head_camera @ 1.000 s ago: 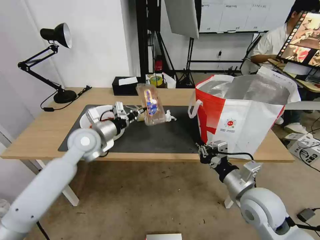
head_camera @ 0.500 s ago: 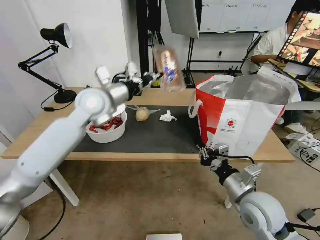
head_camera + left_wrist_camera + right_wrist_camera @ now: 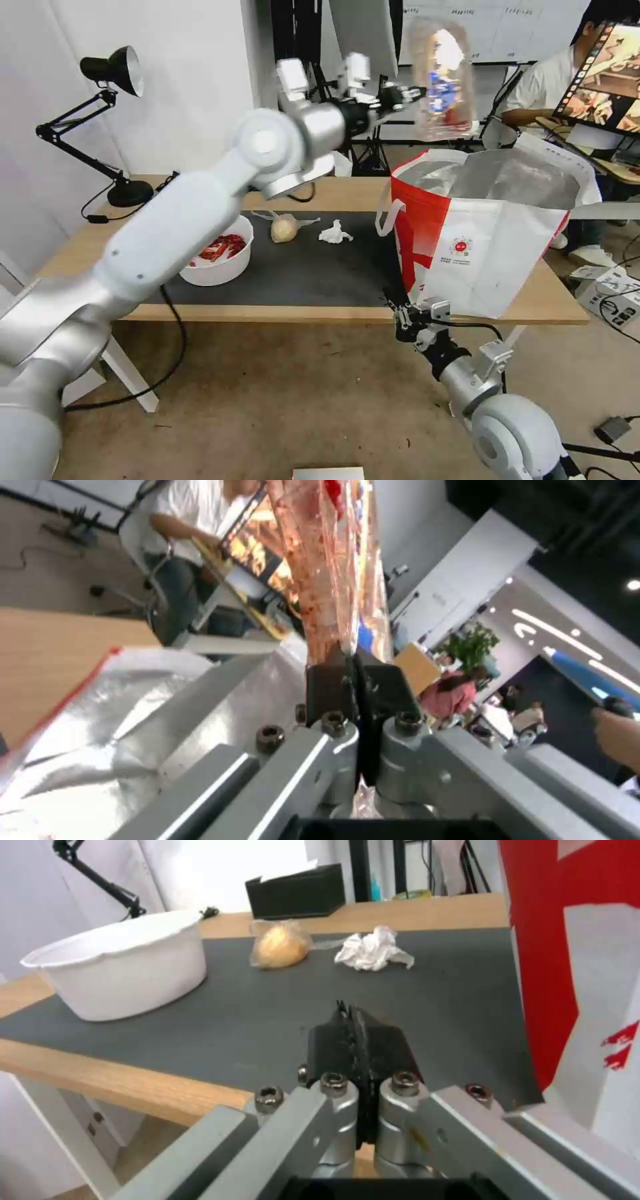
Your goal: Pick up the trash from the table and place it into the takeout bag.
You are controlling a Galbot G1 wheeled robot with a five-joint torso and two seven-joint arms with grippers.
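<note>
Left end effector (image 3: pixel 405 93): raised high above the desk (image 3: pixel 80 257), at 12 o'clock in the head view, fingers (image 3: pixel 333 680) pressed together on the edge of the clear plastic trays (image 3: pixel 441 80); trays held upright, smeared with reddish scraps, hanging just above the open mouth of the takeout bag (image 3: pixel 493 247). Takeout bag: white and red, silver foil lining, white loop handle, small round red logo; standing upright at the 3 o'clock end of the desk, mouth open. Right end effector (image 3: pixel 402 315): low at the front desk edge, at roughly 5 o'clock in the head view, just before the bag's lower corner; fingers (image 3: pixel 357 1040) closed against each other, nothing between them. Dark grey mat (image 3: pixel 300 273): flat on the light-wood desk, carrying the remaining trash. White round bowl (image 3: pixel 217 252): at the 9 o'clock end of the mat, red crayfish shells inside. Clear bag with beige lump (image 3: pixel 285 227): toward the far edge of the mat, between bowl and tissue. Crumpled white tissue (image 3: pixel 335 233): just beside the lump bag, on the takeout bag's side, apart from both. Black tissue box (image 3: pixel 299 891): far side of the desk, beyond the mat. Black desk lamp (image 3: pixel 110 70): far 10 o'clock corner of the desk.
</note>
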